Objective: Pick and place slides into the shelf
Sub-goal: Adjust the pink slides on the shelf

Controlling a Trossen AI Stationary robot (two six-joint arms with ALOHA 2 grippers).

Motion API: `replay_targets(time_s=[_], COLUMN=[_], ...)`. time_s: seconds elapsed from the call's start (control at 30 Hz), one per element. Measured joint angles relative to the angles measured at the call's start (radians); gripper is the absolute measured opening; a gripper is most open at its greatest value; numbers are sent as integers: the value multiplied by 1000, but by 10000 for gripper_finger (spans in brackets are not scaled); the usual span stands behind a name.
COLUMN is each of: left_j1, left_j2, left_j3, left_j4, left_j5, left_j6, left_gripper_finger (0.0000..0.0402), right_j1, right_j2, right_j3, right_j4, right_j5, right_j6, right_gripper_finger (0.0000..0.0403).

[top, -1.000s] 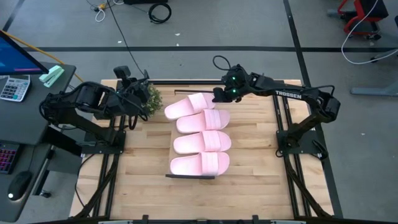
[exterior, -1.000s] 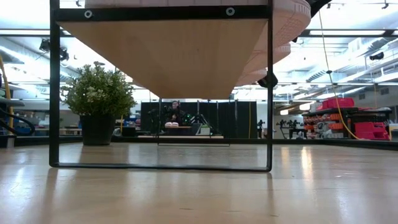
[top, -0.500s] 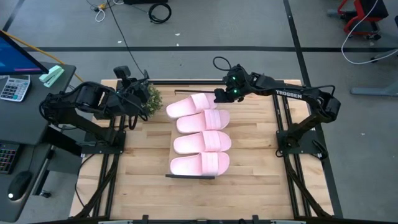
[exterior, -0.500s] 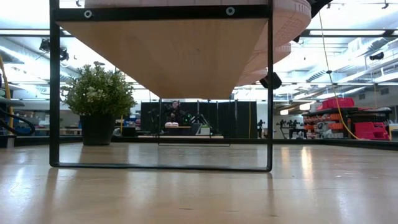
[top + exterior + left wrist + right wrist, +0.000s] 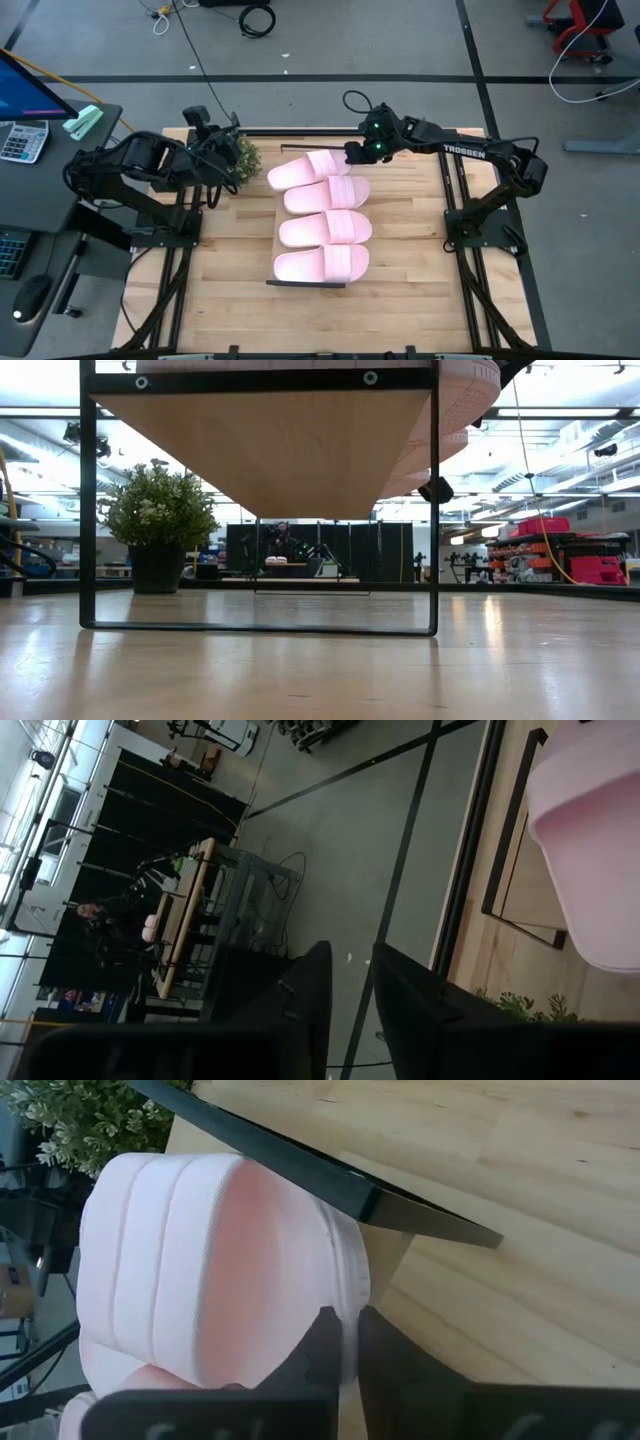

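Four slides lie in a row on the shelf. The right hand sits closed on the edge of the far slide, pinching it. The left hand waits, nearly closed and empty, beside the plant.

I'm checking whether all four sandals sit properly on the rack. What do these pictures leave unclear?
- High view: rack top is covered by the sandals; only parts of its edges show.
- Low view: the rack's plank hides the sandals' contact with it.
- Right wrist view: the right tool blocks the rear sandal's edge, so its contact with the rack is unclear.
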Motion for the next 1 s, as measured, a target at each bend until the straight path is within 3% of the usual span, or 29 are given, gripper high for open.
replay_targets(time_s=[0.17,0.8,1.0], left_j1=[0,0,0], left_j2=[0,0,0], left_j3=[0,0,0], left_j4=[0,0,0], left_j5=[0,0,0], left_j6=[0,0,0], left_gripper_finger=[84,80,88], right_j1=[0,2,2], right_j2=[0,0,0], right_j3=[0,0,0], right_j4=[-8,-46,-50], right_j5=[-1,18,17], right_j6=[8,-26,-30], right_gripper_finger=[31,21,73])
